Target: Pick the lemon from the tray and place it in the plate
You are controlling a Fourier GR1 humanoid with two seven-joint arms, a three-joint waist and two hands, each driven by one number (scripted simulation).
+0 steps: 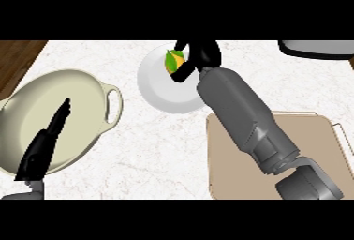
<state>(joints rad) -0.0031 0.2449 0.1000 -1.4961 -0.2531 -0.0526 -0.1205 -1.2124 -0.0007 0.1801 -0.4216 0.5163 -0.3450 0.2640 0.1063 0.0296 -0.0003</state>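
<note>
1. As you start at the left edge, you meet a dark wooden strip [17,56] in the top corner, next to the pale marbled table [159,150].
2. Below that strip sits a big cream pot [104,93], seen from above, with a loop handle on its right side.
3. Your left hand [43,145] shows over the pot's lower left part. Its fingers are straight and together, pointing up toward the pot's middle, and it is released, holding nothing.
4. Right of the pot, across a stretch of table, a white plate [159,91] lies near the top middle.
5. You will find the lemon [173,61], yellow with a green patch, over the plate's upper right part, inside the rim. You cannot tell whether it rests on the plate or hangs just above it.
6. Your right hand [204,54] is grasping the lemon, with dark fingers curled round it from the right and from below, hiding part of it.
7. Your grey right forearm [235,108] slants down to the right from that hand, crossing the plate's right edge.
8. A tan tray [228,183] lies at the lower right, under the forearm and well apart from the lemon.
9. A grey object [318,48] is cut off by the top right corner, and you cannot tell what it is.
</note>
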